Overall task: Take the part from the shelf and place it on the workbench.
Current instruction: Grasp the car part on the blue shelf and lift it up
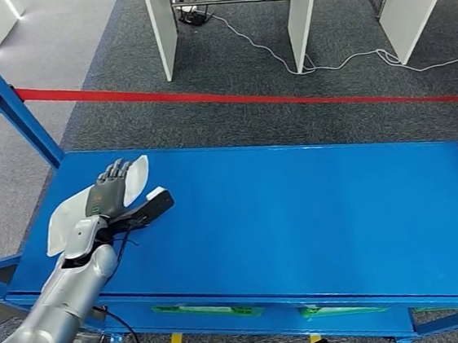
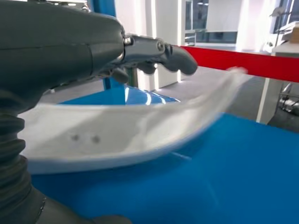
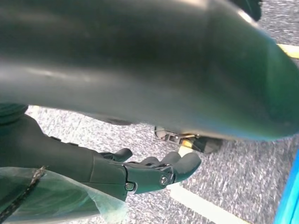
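Note:
The part (image 1: 65, 224) is a long, curved white plastic piece at the left end of the blue surface (image 1: 292, 214). My left hand (image 1: 110, 196) lies over its middle with the fingers on top and the wrist camera's mount sticking out to the right. In the left wrist view the part (image 2: 123, 135) runs under the fingers of my left hand (image 2: 105, 42) and looks held just above the blue surface (image 2: 229, 177), its far end blurred. My right hand (image 3: 141, 172) hangs over the carpet beside the body, fingers loosely extended and holding nothing.
Blue frame posts (image 1: 9, 104) rise at the left end of the surface, and another stands at the right end. Beyond the far edge lie grey carpet, a red barrier tape (image 1: 238, 98), white table legs (image 1: 162, 31) and a cable (image 1: 339, 66).

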Robot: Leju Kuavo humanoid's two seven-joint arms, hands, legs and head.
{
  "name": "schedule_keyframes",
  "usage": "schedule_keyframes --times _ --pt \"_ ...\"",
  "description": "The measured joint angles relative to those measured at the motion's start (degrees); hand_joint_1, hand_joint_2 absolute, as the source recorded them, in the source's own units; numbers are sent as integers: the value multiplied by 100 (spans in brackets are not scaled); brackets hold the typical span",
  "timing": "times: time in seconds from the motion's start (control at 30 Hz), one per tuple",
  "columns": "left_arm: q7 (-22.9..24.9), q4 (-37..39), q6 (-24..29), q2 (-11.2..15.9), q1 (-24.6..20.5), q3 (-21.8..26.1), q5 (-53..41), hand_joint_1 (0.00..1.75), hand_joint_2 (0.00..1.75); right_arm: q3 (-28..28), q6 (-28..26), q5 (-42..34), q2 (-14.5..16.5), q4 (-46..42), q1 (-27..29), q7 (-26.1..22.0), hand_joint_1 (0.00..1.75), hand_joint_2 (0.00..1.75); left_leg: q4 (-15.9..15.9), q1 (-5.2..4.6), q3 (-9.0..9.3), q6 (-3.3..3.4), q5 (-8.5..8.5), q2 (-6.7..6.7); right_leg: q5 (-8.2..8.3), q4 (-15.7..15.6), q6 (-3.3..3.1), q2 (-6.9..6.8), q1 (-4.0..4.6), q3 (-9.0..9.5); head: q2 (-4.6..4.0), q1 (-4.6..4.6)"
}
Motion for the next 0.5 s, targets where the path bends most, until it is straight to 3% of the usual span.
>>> schedule_keyframes --times 0.07,0.17,0.2,0.23,0.3,0.37,0.4,0.5 --pt "-8 36 -3 -23 -13 14 15 0 175 1 6 0 -1 0 -2 -1 0 0 -36 22 16 70 23 5 -190 271 50 -7 -3 -140 0 16" --pt "-11 102 -34 -71 -26 25 16 0 175 1 9 -8 -1 1 -5 -2 0 0 -36 17 18 122 23 7 -634 1282 79 -14 -7 -634 0 39" --pt "-8 123 -56 -85 -29 27 16 0 175 1 8 -13 -1 1 -3 -2 0 0 -34 13 21 128 21 6 -659 1482 80 -15 -6 -740 0 38" --pt "0 142 -76 -98 -36 29 15 0 175 0 6 -19 -1 0 -2 -2 0 0 -30 11 25 129 17 5 -585 1490 77 -15 -5 -755 0 39" --pt "36 176 -116 -122 -64 36 10 0 175 0 1 -25 -1 -1 -7 -2 0 0 -20 10 40 119 3 0 -217 927 52 -20 -5 -490 0 40" --pt "85 211 -126 -146 -91 43 -3 0 175 1 -3 -31 0 -1 -31 -2 0 0 11 -15 29 78 -20 -6 7 272 21 -27 0 -142 0 38" --pt "106 228 -118 -156 -100 46 -11 0 175 2 -3 -33 1 -1 -40 -2 0 0 23 -27 17 52 -24 -8 30 100 6 -25 4 -49 0 35" --pt "176 277 -88 -181 -111 58 -37 0 175 -1 -9 -39 1 0 -36 -1 0 0 32 -25 7 -26 -32 -8 16 30 -56 -13 1 -16 0 36"
